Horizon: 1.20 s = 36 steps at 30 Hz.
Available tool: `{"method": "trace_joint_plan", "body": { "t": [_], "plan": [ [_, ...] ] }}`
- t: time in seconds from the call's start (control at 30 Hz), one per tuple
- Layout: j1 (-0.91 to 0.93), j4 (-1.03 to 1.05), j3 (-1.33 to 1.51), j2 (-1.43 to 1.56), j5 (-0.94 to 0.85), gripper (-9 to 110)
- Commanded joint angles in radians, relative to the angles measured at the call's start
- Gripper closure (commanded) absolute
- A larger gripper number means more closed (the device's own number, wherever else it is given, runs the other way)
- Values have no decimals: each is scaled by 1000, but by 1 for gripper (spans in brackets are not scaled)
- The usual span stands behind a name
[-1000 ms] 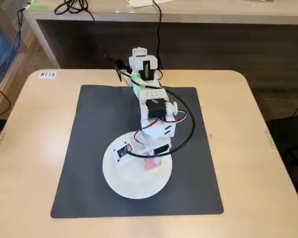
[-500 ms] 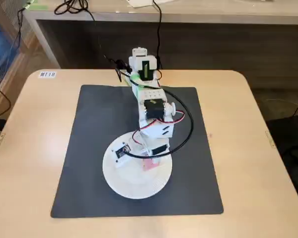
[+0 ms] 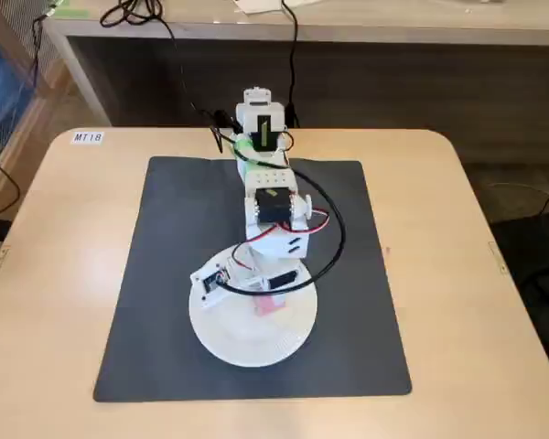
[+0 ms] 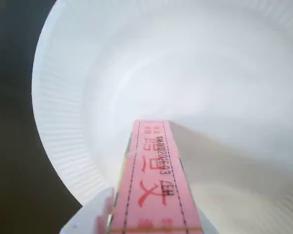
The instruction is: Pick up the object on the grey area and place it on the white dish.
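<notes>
Wrist view: claw (image 4: 151,229) entering from the bottom edge, clenched on the box (image 4: 154,185), which runs lengthwise away from the camera toward the middle of the dish (image 4: 63,97); one pale finger (image 4: 95,214) shows at the box's left flank, the other is hidden. Box: pink-red sides, printed face up, far end lying over the dish's flat centre; whether that end touches the dish or hangs just above it cannot be told, though a soft shadow falls on the dish to its right. Dish: plain white, ribbed rim, filling most of the wrist view; dark mat (image 4: 10,146) visible past the rim at left. Fixed view: claw (image 3: 267,297) lowered over the dish (image 3: 247,343), box (image 3: 269,306) a small pink patch inside the rim, in the half of the dish nearer the arm's base. Arm (image 3: 270,197): white, reaching forward from the far edge of the mat (image 3: 165,274), black cable looping on its right side. Mat: dark grey square, dish toward its near middle. Surface (image 3: 467,274): light wood, small label (image 3: 87,137) at the far left corner. Judgement: box already lies within the dish's footprint, straight ahead of the claw along its own long axis, so what remains is release and a lift clear.
</notes>
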Motion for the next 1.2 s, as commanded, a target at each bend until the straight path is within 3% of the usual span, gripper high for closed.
{"method": "trace_joint_plan", "body": {
  "t": [0.0, 0.73, 1.17],
  "plan": [
    [-3, 6, -48, 20, -5, 74],
    [2, 9, -34, 98, 6, 57],
    [18, 9, 189, 322, 12, 51]
  ]
}}
